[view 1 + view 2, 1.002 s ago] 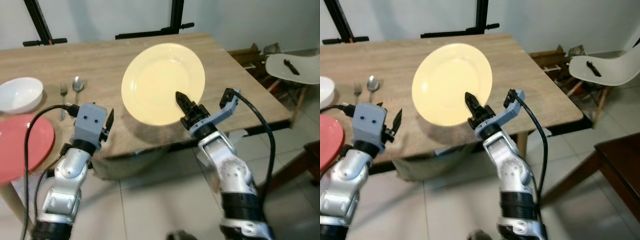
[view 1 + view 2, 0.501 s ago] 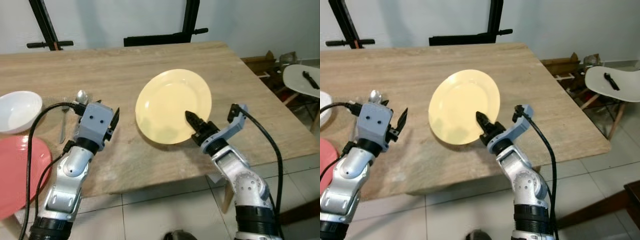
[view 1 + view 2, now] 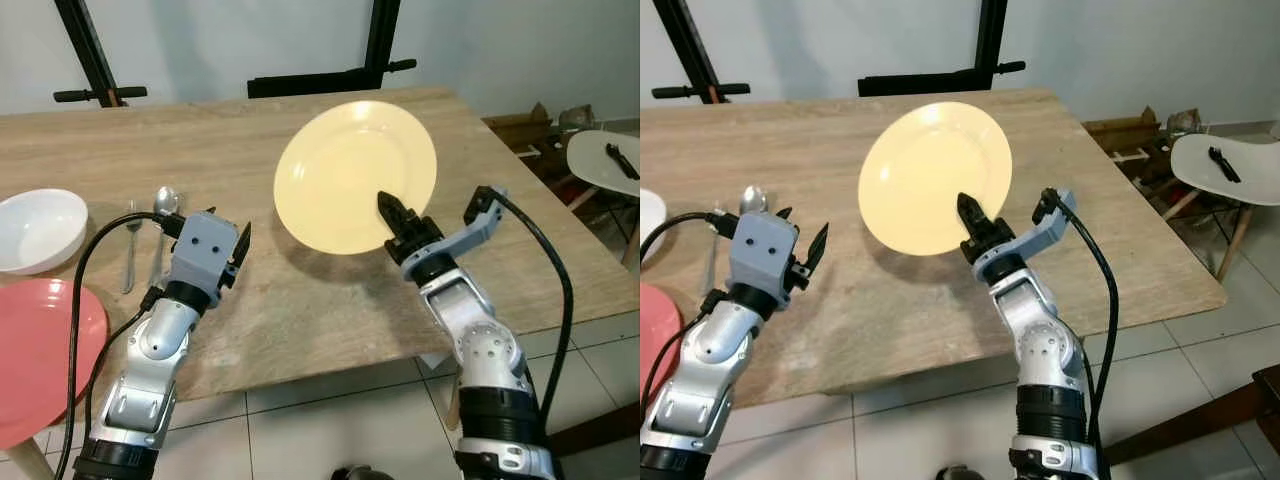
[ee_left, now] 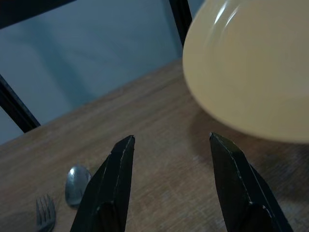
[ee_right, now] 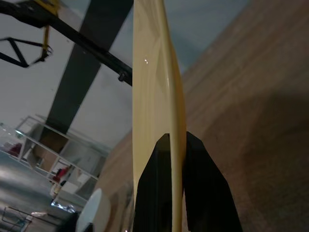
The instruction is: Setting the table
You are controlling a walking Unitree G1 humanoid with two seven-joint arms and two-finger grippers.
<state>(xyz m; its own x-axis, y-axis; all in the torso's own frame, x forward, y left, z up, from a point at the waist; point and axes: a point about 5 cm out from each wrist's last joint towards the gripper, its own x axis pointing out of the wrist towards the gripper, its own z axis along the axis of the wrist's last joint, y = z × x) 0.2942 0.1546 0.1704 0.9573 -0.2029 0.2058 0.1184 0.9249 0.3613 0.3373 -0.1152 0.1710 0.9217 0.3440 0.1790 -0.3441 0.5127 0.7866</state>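
We see the plate [image 3: 355,175] held tilted above the table [image 3: 300,300], pinched at its near rim by the right gripper [image 3: 394,212]. To its left lie spoon [image 3: 163,203], fork [image 3: 131,245] and bowl [image 3: 38,230], with another plate [image 3: 35,350] nearer us.

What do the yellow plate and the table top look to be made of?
The yellow plate, pinched at its rim by the right hand, looks like glazed ceramic or melamine: smooth, with small glossy highlights. The table top looks like matte light wood or wood-look laminate, with streaky grain. Neither can be settled by sight.
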